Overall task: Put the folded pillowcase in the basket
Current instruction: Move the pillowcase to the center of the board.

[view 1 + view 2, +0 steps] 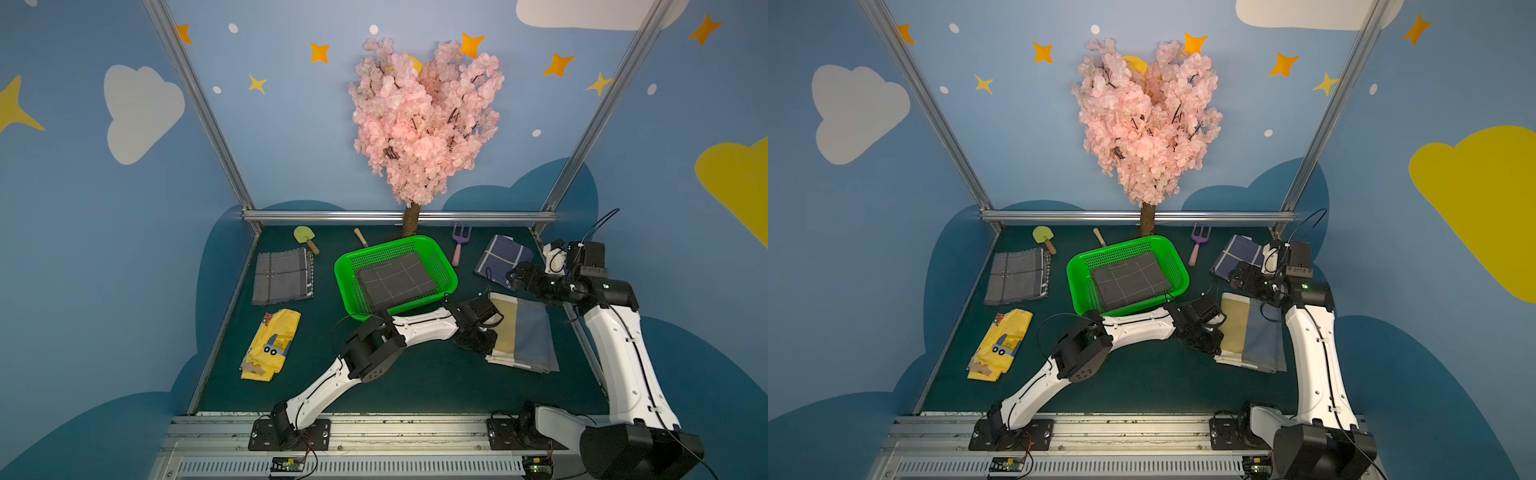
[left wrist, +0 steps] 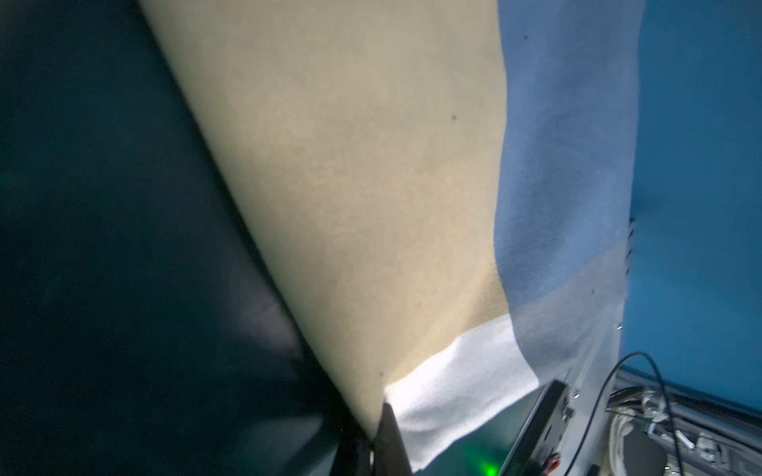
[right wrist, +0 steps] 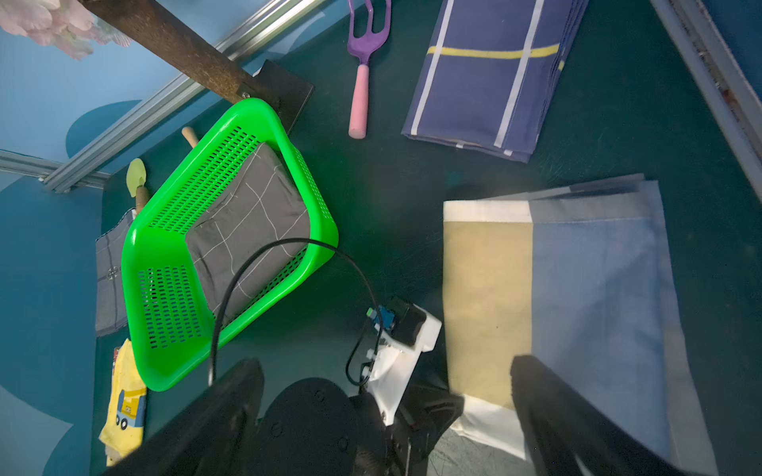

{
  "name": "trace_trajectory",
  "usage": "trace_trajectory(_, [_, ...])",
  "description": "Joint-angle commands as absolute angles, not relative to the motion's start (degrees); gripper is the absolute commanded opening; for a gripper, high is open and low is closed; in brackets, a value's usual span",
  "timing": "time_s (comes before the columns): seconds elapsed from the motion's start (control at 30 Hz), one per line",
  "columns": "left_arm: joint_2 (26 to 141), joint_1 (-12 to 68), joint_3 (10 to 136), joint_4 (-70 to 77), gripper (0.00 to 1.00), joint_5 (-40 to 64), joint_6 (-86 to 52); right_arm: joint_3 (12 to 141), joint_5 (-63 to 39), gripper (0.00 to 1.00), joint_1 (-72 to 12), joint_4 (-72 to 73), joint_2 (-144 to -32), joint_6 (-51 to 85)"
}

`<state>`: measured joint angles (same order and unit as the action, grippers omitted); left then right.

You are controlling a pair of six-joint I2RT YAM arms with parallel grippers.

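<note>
Left end effector [image 2: 373, 443] is closed tight on the tan-and-white corner of the folded pillowcase [image 1: 530, 332]. Only the left wrist view shows this grip; in both top views the wrist hides it. Pillowcase lies on the counter [image 1: 415, 386] beside the basket [image 1: 345, 266], which holds a grey checked cloth [image 1: 397, 280]; right end effector [image 1: 513, 277] hangs fully open, holding nothing.
</note>
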<state>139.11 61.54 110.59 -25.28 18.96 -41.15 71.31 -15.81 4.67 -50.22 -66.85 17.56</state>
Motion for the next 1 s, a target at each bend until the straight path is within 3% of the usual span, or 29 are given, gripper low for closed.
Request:
trace_trajectory(0.0, [132.92, 60.74, 100.40, -31.14, 0.03, 16.98, -36.25, 70.27, -18.87, 0.99, 4.66, -49.07, -68.05, 16.95])
trace_trajectory(0.2, [121.24, 59.29, 78.05, -19.50, 0.03, 18.10, -41.60, 67.58, -20.76, 0.99, 4.24, -47.14, -69.95, 18.08])
trace_trajectory(0.63, [113.44, 59.30, 64.68, -15.26, 0.04, 15.78, -45.35, 59.24, -18.13, 0.99, 2.42, -43.59, -78.78, 21.27])
trace_trajectory(0.67, [113.70, 59.30, 65.00, -15.27, 0.07, 16.10, -45.14, 59.59, -18.65, 0.99, 2.84, -44.21, -80.78, 20.67])
trace_trajectory(0.73, [114.16, 59.41, 65.86, -15.60, 0.23, 16.48, -44.66, 60.15, -18.47, 0.98, 3.70, -45.41, -84.66, 19.64])
trace_trajectory(0.8, [114.11, 59.33, 65.92, -15.41, 0.56, 16.34, -44.45, 60.03, -18.60, 0.98, 4.83, -45.83, -88.20, 19.56])
trace_trajectory(0.83, [113.80, 59.32, 65.77, -15.14, 0.65, 16.30, -44.43, 59.81, -18.57, 0.99, 5.05, -45.82, -89.29, 19.60])
trace_trajectory(0.87, [113.57, 59.19, 65.66, -14.96, 0.73, 16.14, -44.30, 59.53, -18.47, 0.99, 5.29, -45.79, -90.28, 19.44])
trace_trajectory(0.97, [112.30, 58.65, 65.78, -14.69, 0.85, 16.46, -43.24, 58.08, -17.13, 0.99, 5.67, -44.93, -89.70, 19.16])
